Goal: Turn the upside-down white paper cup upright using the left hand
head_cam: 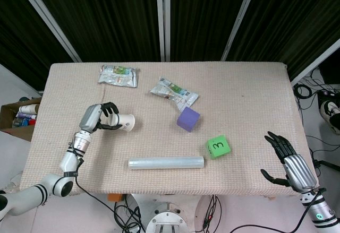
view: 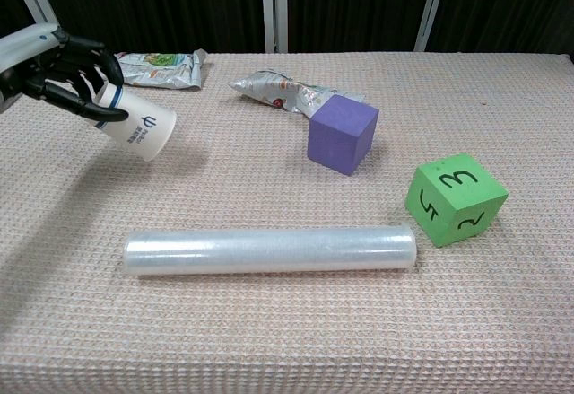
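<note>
Left hand [view: 63,75] is wrapped around the white paper cup [view: 139,126], tipped toward 4 o'clock, so I would roll my wrist slowly until its mouth faces up.

A table [head_cam: 249,79] covered in a beige, woven-textured cloth carries the things. Near its front edge lies a clear roll of plastic film [head_cam: 166,163], lengthwise across the table. Just right of the roll's end sits a green cube [head_cam: 218,146] marked with a 3, and behind it a purple cube [head_cam: 188,119]. Two crumpled snack packets rest toward the back: one [head_cam: 118,76] at the left, another [head_cam: 174,93] near the purple cube.
</note>
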Controlling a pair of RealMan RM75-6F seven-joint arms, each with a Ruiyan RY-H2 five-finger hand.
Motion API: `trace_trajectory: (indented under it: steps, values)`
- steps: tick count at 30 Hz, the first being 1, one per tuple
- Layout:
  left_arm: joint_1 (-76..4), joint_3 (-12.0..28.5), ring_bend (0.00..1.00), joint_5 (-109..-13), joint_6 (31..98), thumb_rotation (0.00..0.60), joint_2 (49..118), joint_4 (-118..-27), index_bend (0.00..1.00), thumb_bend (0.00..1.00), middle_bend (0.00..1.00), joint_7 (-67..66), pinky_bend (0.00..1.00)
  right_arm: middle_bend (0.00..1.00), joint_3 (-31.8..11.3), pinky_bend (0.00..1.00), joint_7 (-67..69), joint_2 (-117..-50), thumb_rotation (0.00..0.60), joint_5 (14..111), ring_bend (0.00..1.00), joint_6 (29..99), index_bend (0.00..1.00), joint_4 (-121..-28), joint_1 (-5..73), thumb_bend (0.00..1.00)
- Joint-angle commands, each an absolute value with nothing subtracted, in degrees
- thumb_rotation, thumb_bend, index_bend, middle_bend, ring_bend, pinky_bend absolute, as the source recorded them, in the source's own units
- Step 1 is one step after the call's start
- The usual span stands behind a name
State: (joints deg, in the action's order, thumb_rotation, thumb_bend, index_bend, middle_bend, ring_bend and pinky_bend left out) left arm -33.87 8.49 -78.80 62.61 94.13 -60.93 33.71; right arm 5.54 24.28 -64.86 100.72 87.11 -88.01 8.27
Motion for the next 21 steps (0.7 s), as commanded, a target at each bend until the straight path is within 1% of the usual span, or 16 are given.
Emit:
trace_trajectory:
  steps: [1,2,3,5,7,9,12,14,19,21]
  values:
    - [-34.2,5.6,0.33,-82.2,59.3,0.600,94.7,-55.9,0.38,0.09,0.42,36.4,0.36,0.01,5.5,0.00,24.2,-64.7,0.600,100.6,0.00,87.1,0.00,-88.2,8.2,0.23]
    - [-34.3,5.2,0.25,-82.2,58.3,0.600,93.5,-56.3,0.32,0.08,0.35,35.7,0.30,0.01,5.6,0.00,24.2,-64.6,0.600,100.5,0.00,87.1,0.00,-88.3,8.1,0.23]
    - [-34.5,4.9,0.20,-81.9,56.9,0.600,91.8,-57.3,0.28,0.08,0.29,34.3,0.27,0.01,5.6,0.00,24.3,-64.6,0.600,100.3,0.00,86.9,0.00,-88.3,8.1,0.23]
    - [-34.8,4.6,0.18,-80.7,54.0,0.600,88.8,-59.7,0.25,0.07,0.24,31.2,0.24,0.01,5.6,0.00,24.5,-64.6,0.600,100.2,0.00,86.8,0.00,-88.3,8.1,0.23]
    - [-35.2,4.2,0.18,-79.6,51.5,0.600,86.3,-61.8,0.25,0.07,0.23,27.8,0.23,0.01,5.5,0.00,24.6,-64.7,0.600,100.2,0.00,86.8,0.00,-88.2,8.1,0.23]
    - [-35.2,4.7,0.16,-77.8,50.6,0.600,83.7,-65.0,0.23,0.07,0.21,23.2,0.23,0.01,5.5,0.00,24.7,-64.9,0.600,100.2,0.00,86.8,0.00,-88.1,8.1,0.23]
    - [-34.4,5.9,0.15,-75.9,53.1,0.600,82.0,-70.4,0.21,0.08,0.18,16.8,0.22,0.01,5.5,0.00,25.0,-65.0,0.600,99.6,0.00,86.2,0.00,-87.8,8.2,0.23]
    - [-34.7,5.8,0.15,-75.1,53.2,0.600,81.4,-73.1,0.20,0.08,0.17,11.1,0.22,0.01,5.4,0.00,25.3,-65.2,0.600,99.4,0.00,85.7,0.00,-87.7,8.4,0.23]
    - [-36.0,6.7,0.14,-72.2,55.1,0.600,81.7,-77.6,0.18,0.08,0.15,-5.5,0.22,0.01,5.5,0.00,25.3,-65.0,0.600,99.6,0.00,85.5,0.00,-87.6,8.5,0.23]
    - [-36.2,6.9,0.14,-71.3,55.5,0.600,80.8,-80.0,0.18,0.08,0.15,-9.5,0.22,0.01,5.5,0.00,25.4,-64.8,0.600,99.3,0.00,85.7,0.00,-87.5,8.3,0.23]
